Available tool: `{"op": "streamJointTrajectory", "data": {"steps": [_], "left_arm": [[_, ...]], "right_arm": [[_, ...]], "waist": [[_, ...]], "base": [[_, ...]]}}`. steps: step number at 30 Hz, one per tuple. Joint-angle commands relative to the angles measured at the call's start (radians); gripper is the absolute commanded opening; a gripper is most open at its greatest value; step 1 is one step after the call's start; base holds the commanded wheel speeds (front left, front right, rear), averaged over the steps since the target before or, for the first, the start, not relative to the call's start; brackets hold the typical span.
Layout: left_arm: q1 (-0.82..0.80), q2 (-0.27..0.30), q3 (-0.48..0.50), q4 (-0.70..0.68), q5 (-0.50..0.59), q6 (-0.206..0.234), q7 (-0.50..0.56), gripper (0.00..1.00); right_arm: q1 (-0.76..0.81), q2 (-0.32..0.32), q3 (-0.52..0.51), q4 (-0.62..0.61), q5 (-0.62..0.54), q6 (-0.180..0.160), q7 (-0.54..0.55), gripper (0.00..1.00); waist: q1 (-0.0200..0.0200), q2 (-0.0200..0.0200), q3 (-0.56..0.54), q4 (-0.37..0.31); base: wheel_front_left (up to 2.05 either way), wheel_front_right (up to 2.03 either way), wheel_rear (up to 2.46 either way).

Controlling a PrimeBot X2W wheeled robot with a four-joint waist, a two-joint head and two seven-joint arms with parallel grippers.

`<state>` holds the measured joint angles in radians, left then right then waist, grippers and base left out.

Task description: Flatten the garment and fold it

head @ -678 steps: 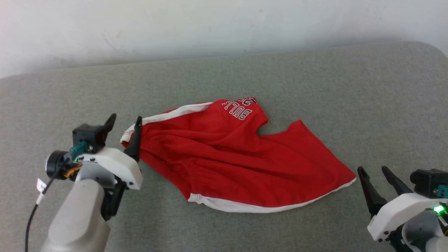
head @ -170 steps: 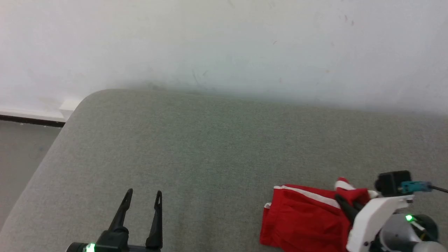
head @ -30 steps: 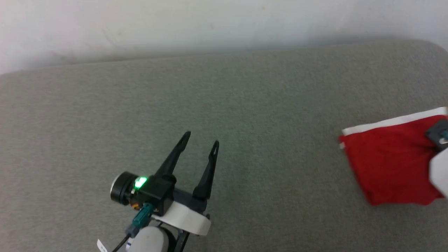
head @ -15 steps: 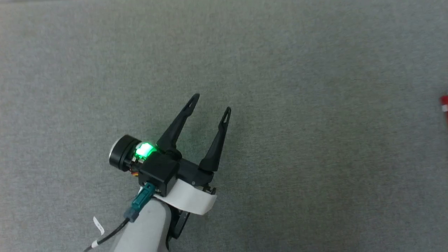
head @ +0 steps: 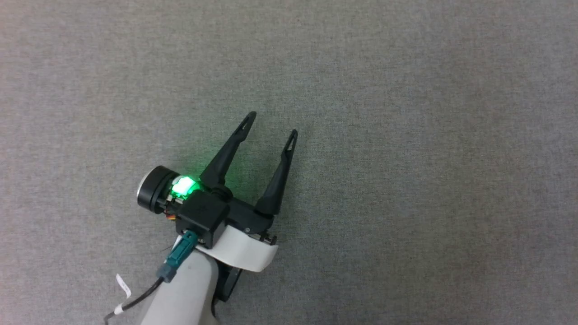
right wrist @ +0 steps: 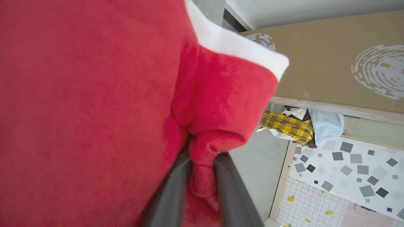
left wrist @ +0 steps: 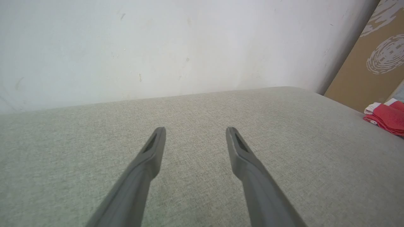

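Bunching inside the right hand (right wrist: 202, 154), the garment (right wrist: 79, 94) hides its fingertips.

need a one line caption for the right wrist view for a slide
Right pincer shut on a bunched fold of the red garment, cardboard panel and patterned floor behind.

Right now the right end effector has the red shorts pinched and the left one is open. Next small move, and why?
Probably open the right end effector and let go. It pinches a bunch of the red shorts, which look folded at the far edge of the grey cushion in the left wrist view. The left end effector is open over bare cushion.
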<state>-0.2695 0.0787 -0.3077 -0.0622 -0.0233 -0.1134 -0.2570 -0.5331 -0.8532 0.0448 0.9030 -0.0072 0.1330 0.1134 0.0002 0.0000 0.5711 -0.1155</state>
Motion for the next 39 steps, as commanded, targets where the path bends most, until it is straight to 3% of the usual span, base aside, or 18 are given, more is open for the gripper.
{"op": "streamJointTrajectory", "data": {"steps": [1, 7, 11, 22, 32, 39], "left_arm": [[-0.006, 0.009, 0.004, 0.002, 0.009, 0.003, -0.005, 1.0], [0.025, 0.008, 0.014, 0.011, -0.007, 0.012, -0.005, 1.0], [0.062, 0.001, 0.023, 0.018, -0.023, 0.023, -0.005, 1.0], [0.195, -0.015, 0.155, 0.026, -0.093, 0.088, -0.005, 1.0], [0.318, -0.017, 0.237, 0.014, -0.078, 0.128, -0.005, 1.0], [0.365, -0.018, 0.239, 0.013, -0.061, 0.131, -0.005, 1.0]], "right_arm": [[-0.014, 0.004, -0.017, 0.013, -0.011, -0.002, 0.005, 1.0], [-0.037, 0.031, -0.074, 0.028, -0.09, -0.002, 0.055, 1.0], [-0.065, 0.05, -0.081, -0.038, -0.121, -0.002, 0.058, 1.0], [-0.071, 0.205, -0.071, -0.354, 0.052, -0.002, -0.026, 1.0], [0.182, 0.502, -0.088, -0.732, 0.161, -0.002, -0.155, 1.0], [0.402, 0.703, -0.142, -0.881, 0.167, -0.002, -0.203, 1.0]], "waist": [[-0.0002, 0.0, -0.019, -0.005], [-0.0002, 0.0, -0.109, -0.027], [-0.0002, 0.0, -0.191, -0.042], [-0.0002, 0.0, -0.425, -0.034], [-0.0002, 0.0, -0.554, 0.014], [-0.0002, 0.0, -0.576, 0.056]], "base": [[0.0, 0.0, 0.0], [0.0, 0.0, 0.0], [0.0, 0.0, 0.0], [0.0, 0.0, 0.0], [0.0, 0.0, 0.0], [0.0, 0.0, 0.0]]}}
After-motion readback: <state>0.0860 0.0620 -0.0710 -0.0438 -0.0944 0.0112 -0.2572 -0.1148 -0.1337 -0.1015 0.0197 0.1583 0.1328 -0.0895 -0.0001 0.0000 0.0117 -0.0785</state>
